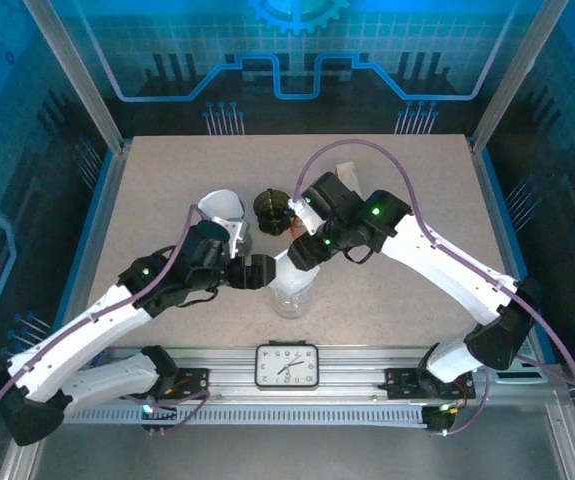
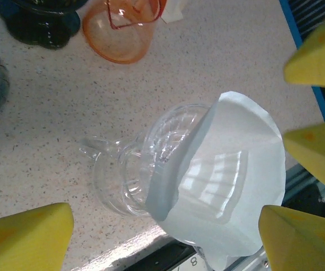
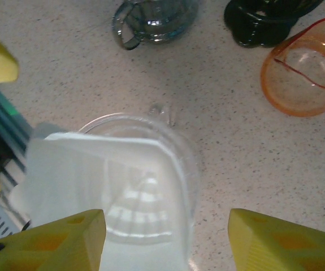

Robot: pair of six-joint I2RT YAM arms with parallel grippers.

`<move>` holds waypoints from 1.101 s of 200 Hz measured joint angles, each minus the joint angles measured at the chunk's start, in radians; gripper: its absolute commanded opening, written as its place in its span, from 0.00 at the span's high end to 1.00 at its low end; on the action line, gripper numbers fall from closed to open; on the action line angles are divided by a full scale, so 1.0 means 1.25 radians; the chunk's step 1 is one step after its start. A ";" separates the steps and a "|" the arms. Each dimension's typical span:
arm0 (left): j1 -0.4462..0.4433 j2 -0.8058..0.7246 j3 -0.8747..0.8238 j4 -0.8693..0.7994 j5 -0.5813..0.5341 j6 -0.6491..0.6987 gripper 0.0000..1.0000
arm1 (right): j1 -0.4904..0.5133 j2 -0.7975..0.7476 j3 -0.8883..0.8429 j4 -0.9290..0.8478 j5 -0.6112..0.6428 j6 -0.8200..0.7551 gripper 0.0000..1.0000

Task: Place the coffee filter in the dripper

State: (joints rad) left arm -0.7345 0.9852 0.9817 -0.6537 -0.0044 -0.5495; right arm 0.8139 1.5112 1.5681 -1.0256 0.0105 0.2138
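Note:
The clear glass dripper (image 1: 292,298) stands on the table between both grippers. The white paper coffee filter (image 2: 224,175) sits in its mouth, leaning and overhanging the rim toward the near edge. In the right wrist view the filter (image 3: 105,180) lies inside the dripper (image 3: 186,169), sticking out past its left side. My left gripper (image 1: 265,270) is open, its fingers (image 2: 32,240) wide apart on either side of dripper and filter. My right gripper (image 1: 302,252) hovers over the dripper, open; one finger (image 3: 49,243) overlaps the filter's edge, the other stands well clear.
Behind the dripper stand a blue-grey glass dripper (image 3: 154,20), a dark one (image 3: 269,22) and an orange one (image 3: 306,68). Another white filter (image 1: 222,207) stands at the back left. A clock (image 1: 287,365) lies on the front rail.

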 measured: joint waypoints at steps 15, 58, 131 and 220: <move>0.002 0.023 0.008 -0.009 0.021 0.009 0.17 | -0.016 0.016 0.000 0.009 -0.003 -0.008 0.44; 0.018 0.045 0.009 -0.033 0.060 0.027 0.29 | -0.029 0.035 -0.005 0.021 -0.024 -0.026 0.65; 0.054 0.045 -0.042 -0.004 0.098 0.023 0.34 | -0.015 0.048 -0.026 0.039 -0.015 -0.034 0.82; 0.083 0.043 -0.092 0.043 0.134 0.020 0.37 | 0.005 0.064 -0.040 0.045 0.034 -0.030 0.43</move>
State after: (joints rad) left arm -0.6308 1.0389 0.8669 -0.5999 0.1631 -0.5243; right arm 0.8204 1.5917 1.5185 -0.9691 0.0528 0.1761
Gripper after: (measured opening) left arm 0.624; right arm 0.543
